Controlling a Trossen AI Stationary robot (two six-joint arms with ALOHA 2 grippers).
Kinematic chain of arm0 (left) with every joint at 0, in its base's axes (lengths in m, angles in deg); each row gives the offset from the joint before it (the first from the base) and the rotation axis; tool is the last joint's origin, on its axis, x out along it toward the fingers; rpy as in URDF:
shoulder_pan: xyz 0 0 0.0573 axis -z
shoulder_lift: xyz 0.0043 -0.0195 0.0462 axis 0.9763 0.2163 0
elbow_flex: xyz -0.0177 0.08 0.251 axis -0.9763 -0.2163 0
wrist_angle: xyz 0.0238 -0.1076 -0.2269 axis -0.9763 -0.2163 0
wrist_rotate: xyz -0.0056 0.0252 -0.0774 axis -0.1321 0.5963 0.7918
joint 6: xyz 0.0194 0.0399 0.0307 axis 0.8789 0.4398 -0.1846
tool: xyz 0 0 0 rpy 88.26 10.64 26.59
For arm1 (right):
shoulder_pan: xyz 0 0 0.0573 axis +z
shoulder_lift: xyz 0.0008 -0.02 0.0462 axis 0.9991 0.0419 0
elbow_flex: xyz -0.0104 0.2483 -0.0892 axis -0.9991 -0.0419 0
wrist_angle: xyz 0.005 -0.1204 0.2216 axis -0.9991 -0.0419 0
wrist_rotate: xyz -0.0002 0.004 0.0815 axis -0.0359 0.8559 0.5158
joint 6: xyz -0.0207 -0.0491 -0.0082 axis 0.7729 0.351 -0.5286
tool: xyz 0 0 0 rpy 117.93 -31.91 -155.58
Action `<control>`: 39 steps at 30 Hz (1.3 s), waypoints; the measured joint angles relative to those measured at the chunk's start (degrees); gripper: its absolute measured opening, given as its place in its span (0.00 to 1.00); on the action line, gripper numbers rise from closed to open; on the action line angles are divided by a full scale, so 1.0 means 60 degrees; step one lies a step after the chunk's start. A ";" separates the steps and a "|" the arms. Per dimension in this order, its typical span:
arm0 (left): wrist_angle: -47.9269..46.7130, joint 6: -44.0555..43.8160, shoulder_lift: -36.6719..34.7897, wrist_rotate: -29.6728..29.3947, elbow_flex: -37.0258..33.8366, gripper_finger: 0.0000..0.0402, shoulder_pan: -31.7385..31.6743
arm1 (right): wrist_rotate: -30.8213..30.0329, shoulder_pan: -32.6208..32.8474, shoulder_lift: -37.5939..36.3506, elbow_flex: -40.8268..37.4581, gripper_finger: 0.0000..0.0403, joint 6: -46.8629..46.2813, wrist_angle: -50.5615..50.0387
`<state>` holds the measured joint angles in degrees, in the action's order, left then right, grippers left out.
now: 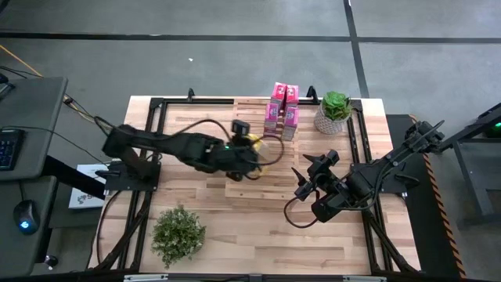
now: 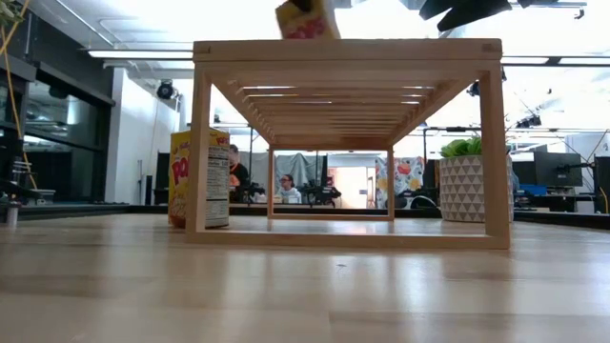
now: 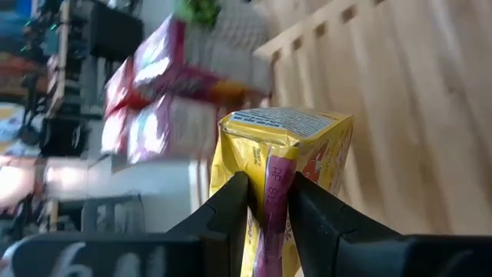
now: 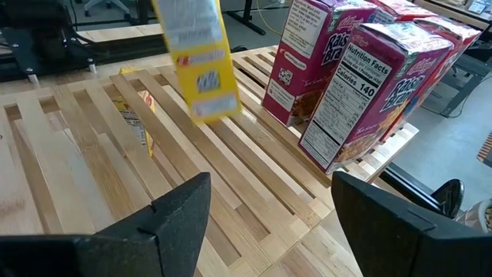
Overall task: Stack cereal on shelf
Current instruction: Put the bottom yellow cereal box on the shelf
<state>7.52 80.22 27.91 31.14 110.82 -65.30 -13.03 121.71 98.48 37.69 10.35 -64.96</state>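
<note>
The right gripper [image 1: 307, 182] waits over the bare table [image 1: 258, 235] near its front right, just off the shelf's edge, with its two fingers [image 4: 173, 211] spread wide and nothing between them.

Past it, the left gripper [image 3: 267, 201] hangs above the middle of the slatted wooden shelf [image 1: 258, 137], its fingers clenched on a yellow cereal box [image 3: 288, 165]. The box is pinched at its narrow edge and is held clear of the slats, tilted in the air [image 4: 196, 65]. From table height only its lower corner shows, above the shelf top [image 2: 307, 19].

Under the shelf, on the table, a second yellow box [image 2: 202, 178] stands upright at the left leg of the rack; through the gaps in the slats it can be glimpsed from above as well [image 4: 137, 115].

Farther back, at the far edge of the shelf top, four pink cereal boxes [image 1: 282, 108] stand upright in a tight cluster, touching one another. Just beside them, off the shelf's far right corner, sits a potted plant [image 1: 334, 112] in a patterned white pot.
</note>
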 joint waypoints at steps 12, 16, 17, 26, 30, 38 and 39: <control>-0.0262 0.0417 0.1082 0.0983 0.1289 0.26 -0.0037 | 0.0062 0.0000 0.0000 0.0000 0.66 0.0000 -0.0076; -0.0190 0.0646 0.1136 0.1044 0.1286 0.32 -0.0077 | 0.0057 0.0000 0.0002 0.0000 0.66 0.0000 -0.0067; -0.0148 0.0652 0.1148 0.1044 0.1275 0.34 -0.0085 | 0.0045 0.0000 0.0003 0.0000 0.66 0.0000 -0.0062; 0.0307 0.0720 0.1144 0.0846 0.1275 0.51 -0.0095 | 0.0029 0.0000 0.0004 0.0000 0.66 0.0000 -0.0066; 0.0330 0.0731 0.1144 0.0481 0.1275 0.56 -0.0091 | -0.0006 0.0000 0.0004 0.0000 0.66 0.0000 -0.0066; -0.0587 0.0467 0.1008 -0.0691 0.2091 0.58 0.0462 | -0.0895 0.0000 0.0004 0.0000 0.66 0.0000 -0.0041; -0.0871 0.0256 0.0988 -0.0823 0.2323 0.58 0.0597 | -0.1107 0.0000 0.0004 0.0000 0.66 0.0000 -0.0007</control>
<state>2.30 81.76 33.83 26.20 124.75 -61.71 -19.67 121.71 98.50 37.69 10.35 -65.00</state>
